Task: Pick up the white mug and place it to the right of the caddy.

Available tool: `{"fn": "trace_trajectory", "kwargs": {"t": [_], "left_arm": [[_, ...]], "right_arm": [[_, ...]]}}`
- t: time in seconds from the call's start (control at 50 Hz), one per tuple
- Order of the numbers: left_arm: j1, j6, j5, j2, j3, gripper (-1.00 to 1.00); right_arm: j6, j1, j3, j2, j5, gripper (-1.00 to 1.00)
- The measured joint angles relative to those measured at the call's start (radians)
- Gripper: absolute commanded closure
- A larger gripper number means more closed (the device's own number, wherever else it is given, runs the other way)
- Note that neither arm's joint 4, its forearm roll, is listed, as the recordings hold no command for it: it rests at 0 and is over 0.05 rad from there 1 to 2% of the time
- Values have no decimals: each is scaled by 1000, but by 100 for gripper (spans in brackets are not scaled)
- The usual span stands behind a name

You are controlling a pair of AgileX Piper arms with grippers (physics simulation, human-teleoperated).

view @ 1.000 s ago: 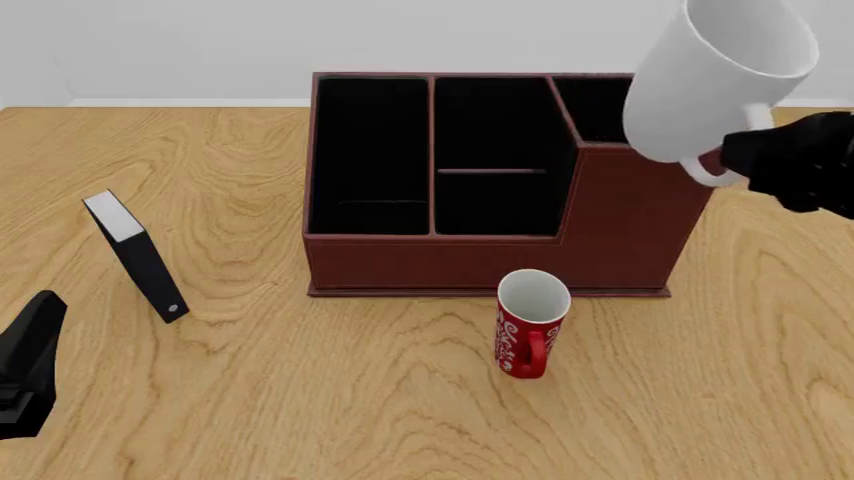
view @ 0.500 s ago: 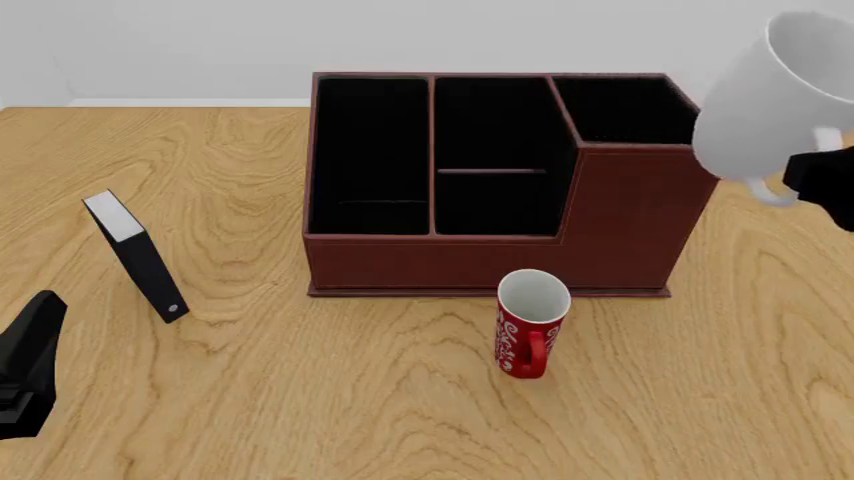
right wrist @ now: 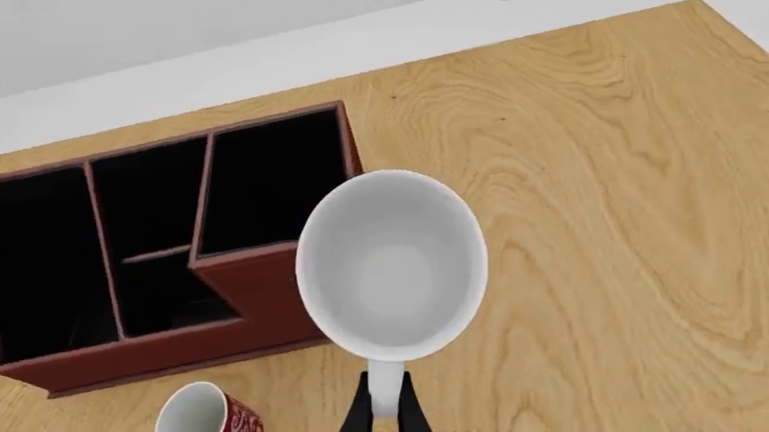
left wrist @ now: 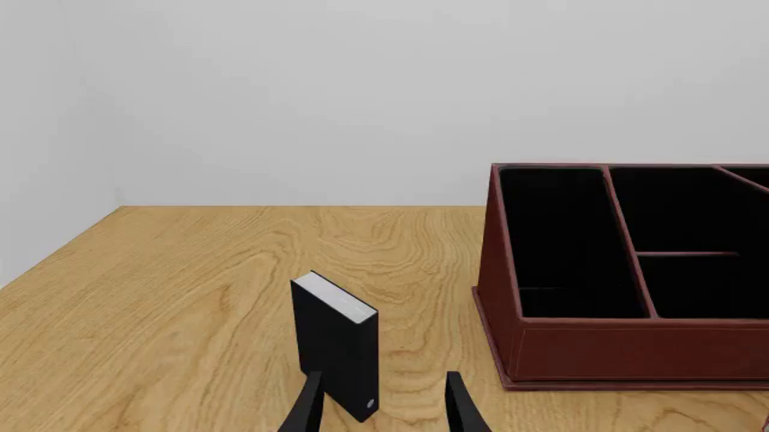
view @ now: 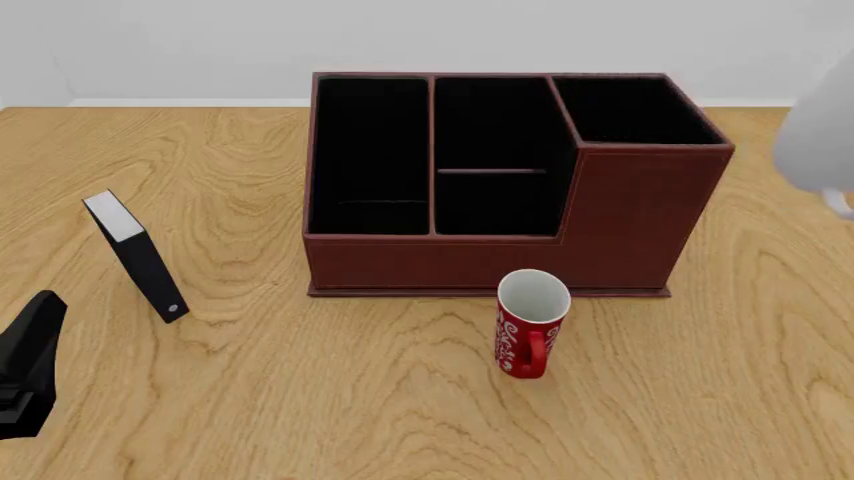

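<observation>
Wood-grain table under a plain pale wall; the caddy sits mid-table with its taller corner section on the right.

The white mug is off the table, carried in the air by its handle. In the front view only a sliver of it is seen at the right edge, to the right of the caddy's tall section. In the right wrist view it is seen mouth-on, with the handle pinched between the right gripper fingers, so that gripper is clamped on the mug. The arm itself is out of the front view.

The left gripper is parked near the table's left side, jaws apart, nothing between them; the black-and-white slab stands just ahead of it. The red mug stands upright just in front of the caddy, untouched.

Progress, as judged: pickup done and mug carried across to the caddy's right side. Left to do: lowering onto bare table right of the caddy, bringing it upright on its base, release, retreat. The mug is still well above the table.
</observation>
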Motion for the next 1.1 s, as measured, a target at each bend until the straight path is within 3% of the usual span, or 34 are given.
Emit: {"fn": "trace_trajectory", "kwargs": {"t": [0.52, 1.1], "left_arm": [[0, 0, 0, 0, 0, -100], [0, 0, 0, 0, 0, -100]], "right_arm": [[-4, -118, -82, 76, -7, 100], [-33, -133, -323, 347, 1, 100]]}}
